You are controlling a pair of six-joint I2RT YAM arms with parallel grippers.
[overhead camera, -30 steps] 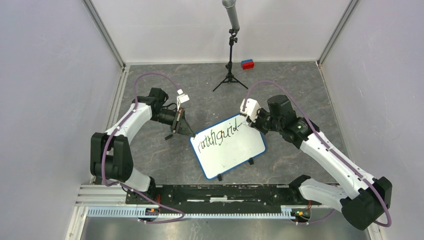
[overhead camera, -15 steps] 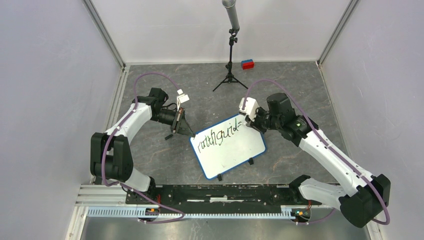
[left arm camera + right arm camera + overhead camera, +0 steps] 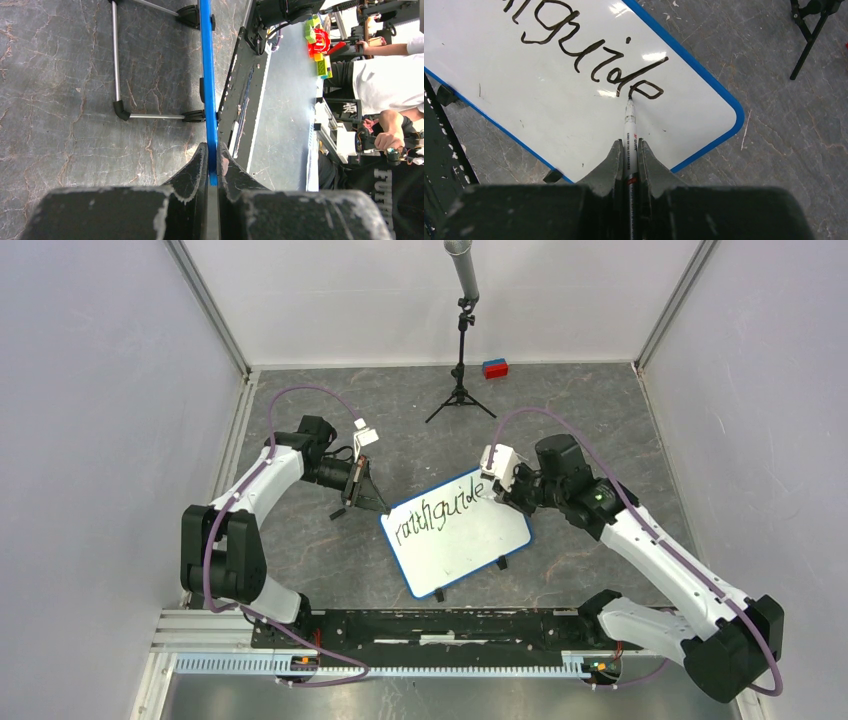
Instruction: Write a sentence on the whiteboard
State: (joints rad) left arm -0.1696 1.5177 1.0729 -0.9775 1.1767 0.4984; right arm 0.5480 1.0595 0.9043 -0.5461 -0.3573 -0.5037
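Note:
The whiteboard (image 3: 470,545), white with a blue rim, lies tilted on the grey table between the arms. My left gripper (image 3: 378,503) is shut on its upper-left blue rim (image 3: 206,75), which the left wrist view shows edge-on between the fingertips (image 3: 200,160). My right gripper (image 3: 499,490) is shut on a black-and-white marker (image 3: 630,130). The marker's tip touches the board at the last letter. The sentence (image 3: 441,510) is black cursive in one line, reading roughly "Faith guide" (image 3: 589,55).
A black tripod stand (image 3: 460,390) with a grey tube stands at the back centre, and its legs (image 3: 811,30) show near the board's corner. A red and blue block (image 3: 495,368) lies by the back wall. The arms' black base rail (image 3: 430,625) runs along the near edge.
My right gripper has moved the marker slightly right and to the front, adding the letter "e" after "guid". The left arm and the board have not moved.

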